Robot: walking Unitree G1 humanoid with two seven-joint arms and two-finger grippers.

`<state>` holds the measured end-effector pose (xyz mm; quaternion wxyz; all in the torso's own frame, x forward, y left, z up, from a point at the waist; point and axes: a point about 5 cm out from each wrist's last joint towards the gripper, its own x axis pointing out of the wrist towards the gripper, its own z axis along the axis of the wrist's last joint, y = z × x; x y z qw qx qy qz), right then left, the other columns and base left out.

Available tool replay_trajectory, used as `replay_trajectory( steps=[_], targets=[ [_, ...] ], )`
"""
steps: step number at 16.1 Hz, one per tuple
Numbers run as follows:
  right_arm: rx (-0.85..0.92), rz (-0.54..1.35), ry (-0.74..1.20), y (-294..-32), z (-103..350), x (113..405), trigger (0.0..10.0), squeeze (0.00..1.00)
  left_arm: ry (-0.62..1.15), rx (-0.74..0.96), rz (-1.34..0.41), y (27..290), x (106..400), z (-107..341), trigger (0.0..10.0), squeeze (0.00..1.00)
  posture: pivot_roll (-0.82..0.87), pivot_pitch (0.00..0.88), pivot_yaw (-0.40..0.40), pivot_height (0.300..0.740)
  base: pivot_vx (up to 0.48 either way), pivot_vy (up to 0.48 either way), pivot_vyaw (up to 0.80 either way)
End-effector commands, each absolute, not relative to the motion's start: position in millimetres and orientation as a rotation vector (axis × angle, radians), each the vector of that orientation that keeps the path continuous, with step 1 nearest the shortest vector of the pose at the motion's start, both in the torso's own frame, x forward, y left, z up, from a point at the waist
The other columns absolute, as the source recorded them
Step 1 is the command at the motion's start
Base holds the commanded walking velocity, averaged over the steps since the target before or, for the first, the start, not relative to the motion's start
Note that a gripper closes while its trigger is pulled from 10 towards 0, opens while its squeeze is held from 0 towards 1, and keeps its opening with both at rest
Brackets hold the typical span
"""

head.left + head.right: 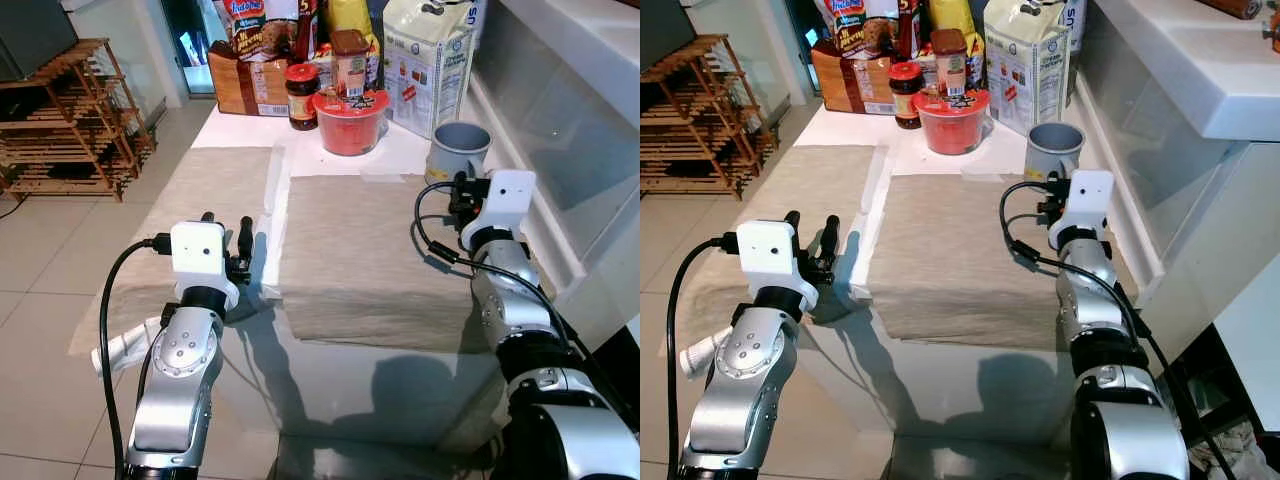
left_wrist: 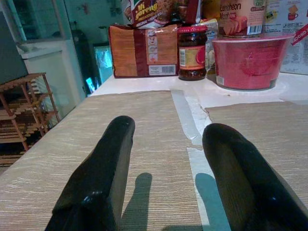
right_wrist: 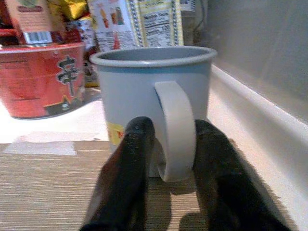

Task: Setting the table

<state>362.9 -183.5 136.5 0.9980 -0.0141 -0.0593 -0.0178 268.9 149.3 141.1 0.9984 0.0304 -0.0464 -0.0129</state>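
The right gripper (image 3: 166, 144) has its two black fingers (image 3: 130, 168) set narrowly on either side of the handle of the grey mug (image 3: 144, 91). The fingers lie close against the handle; whether they press it cannot be told. The right arm (image 1: 510, 300) reaches forward over the right placemat (image 1: 370, 260), with the wrist level and pointed at the mug.

The grey mug stands upright at the far right corner of the right placemat, near the raised ledge along the white table (image 1: 350, 370). Just beside it, further back, sits a red instant-noodle bowl (image 1: 350, 120).

The left gripper (image 2: 166, 159) is spread wide and holds nothing. Its fingers (image 2: 103, 168) hover low above the left placemat (image 1: 200, 190), close to the strip of bare tabletop that separates the two placemats. The left arm (image 1: 185, 360) extends forward from the near table edge.

Behind the placemats stand a dark jar with a red lid (image 1: 301, 95), a brown bread package (image 1: 245, 80) and a white bag (image 1: 430, 60). A wooden rack (image 1: 65, 120) stands on the floor to the left.
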Motion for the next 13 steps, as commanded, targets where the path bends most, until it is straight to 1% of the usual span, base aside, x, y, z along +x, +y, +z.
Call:
replay_trajectory(
  steps=[1, 4, 9, 13],
  targets=[
    [-0.018, -0.011, -0.101, -177, 129, 360, 0.0, 0.00, -0.086, 0.069, -0.010, 151, 269, 141, 10.0, 0.00, -0.05, 0.000, 0.064, 0.740, 0.000, 0.000, 0.00],
    [-0.029, 0.019, -0.107, -171, 126, 354, 0.0, 0.00, -0.062, 0.068, -0.014, 152, 269, 138, 10.0, 0.00, -0.06, 0.000, 0.064, 0.740, 0.000, 0.000, 0.00],
    [-0.056, 0.028, -0.173, -171, 136, 345, 0.0, 0.00, -0.014, 0.060, -0.028, 151, 271, 130, 10.0, 0.00, -0.08, 0.000, 0.070, 0.740, 0.000, 0.000, 0.00],
    [-0.115, 0.045, -0.236, -168, 142, 332, 0.0, 0.00, 0.018, -0.012, -0.028, 151, 272, 126, 10.0, 0.00, -0.08, 0.000, 0.060, 0.740, 0.000, 0.000, 0.00]
  ],
)
